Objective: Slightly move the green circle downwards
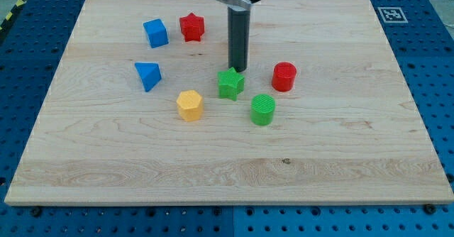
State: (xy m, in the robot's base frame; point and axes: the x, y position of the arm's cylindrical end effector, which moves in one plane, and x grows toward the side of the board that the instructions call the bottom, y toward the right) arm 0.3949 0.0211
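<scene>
The green circle [262,110] is a round ribbed block standing a little right of the board's middle. My tip [238,69] is the lower end of the dark rod, up and to the left of the green circle and apart from it. The tip stands just above the green star [230,83], which lies between the tip and the green circle's upper left side.
A red cylinder [284,76] stands up and right of the green circle. A yellow hexagon block [189,105] lies to its left. A blue triangle block [147,75], a blue cube [155,33] and a red star [191,27] lie at the upper left. The wooden board [340,159] rests on a blue pegboard.
</scene>
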